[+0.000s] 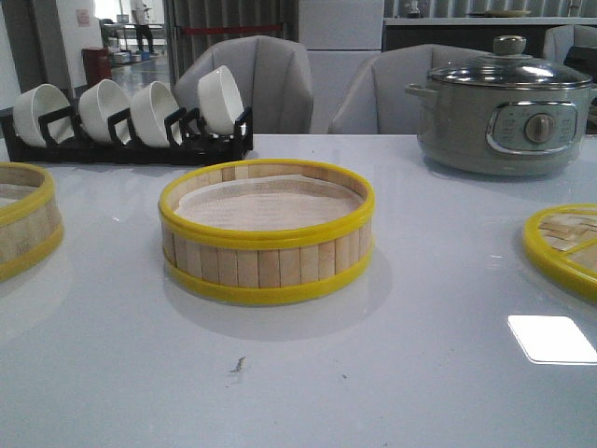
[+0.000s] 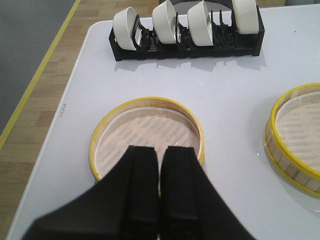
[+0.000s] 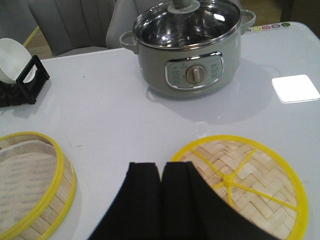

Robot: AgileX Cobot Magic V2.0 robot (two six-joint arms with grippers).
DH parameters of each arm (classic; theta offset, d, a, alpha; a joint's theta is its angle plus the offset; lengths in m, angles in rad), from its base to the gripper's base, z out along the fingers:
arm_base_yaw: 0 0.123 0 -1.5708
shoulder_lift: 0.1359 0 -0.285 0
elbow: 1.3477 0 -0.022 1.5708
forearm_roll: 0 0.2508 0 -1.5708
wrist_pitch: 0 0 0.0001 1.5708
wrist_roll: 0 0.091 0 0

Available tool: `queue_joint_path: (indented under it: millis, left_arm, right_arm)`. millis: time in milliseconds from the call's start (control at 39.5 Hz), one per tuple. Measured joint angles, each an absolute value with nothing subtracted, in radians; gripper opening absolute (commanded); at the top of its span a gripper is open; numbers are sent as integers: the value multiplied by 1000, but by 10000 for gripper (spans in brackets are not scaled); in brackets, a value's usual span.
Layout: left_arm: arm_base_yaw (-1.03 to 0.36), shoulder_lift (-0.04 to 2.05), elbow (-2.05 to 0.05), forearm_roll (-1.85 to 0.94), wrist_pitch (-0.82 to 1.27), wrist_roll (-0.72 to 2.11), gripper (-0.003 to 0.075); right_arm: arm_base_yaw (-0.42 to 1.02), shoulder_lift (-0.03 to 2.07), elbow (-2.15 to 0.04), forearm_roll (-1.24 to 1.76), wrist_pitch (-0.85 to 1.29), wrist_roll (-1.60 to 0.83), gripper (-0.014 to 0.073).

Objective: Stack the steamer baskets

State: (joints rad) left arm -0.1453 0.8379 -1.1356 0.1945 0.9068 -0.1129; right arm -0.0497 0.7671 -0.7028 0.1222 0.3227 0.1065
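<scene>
One steamer basket (image 1: 266,263) stands in the middle of the white table, with pale slat walls, yellow hoops and a whitish liner. The second steamer basket (image 1: 23,233) is cut off by the left edge of the front view. In the left wrist view my left gripper (image 2: 160,150) is shut and empty, above the near rim of the left basket (image 2: 145,127); the middle basket (image 2: 287,162) lies to its side. My right gripper (image 3: 162,166) is shut and empty, over bare table between the middle basket (image 3: 47,212) and the lid. Neither gripper shows in the front view.
A flat woven bamboo lid (image 1: 564,245) with yellow rim lies at the right, also in the right wrist view (image 3: 250,192). A black rack of white bowls (image 1: 131,117) stands back left. A grey electric pot (image 1: 504,112) with glass lid stands back right.
</scene>
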Motion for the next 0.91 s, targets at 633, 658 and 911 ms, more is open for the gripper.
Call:
queue_joint_path:
  millis: [633,658,911]
  left_arm:
    - [-145,987,-1138,144,895,-120,487]
    - [-145,1012,-1138,132,889,-120,487]
    - [-145,1269,-1138,104,762,-120,487]
  right_arm:
    - [-50,767,-705,127,199,106,423]
    - [-50,767,-705,127,201,106,423]
    - [-50,767,-705,127,215,106,423]
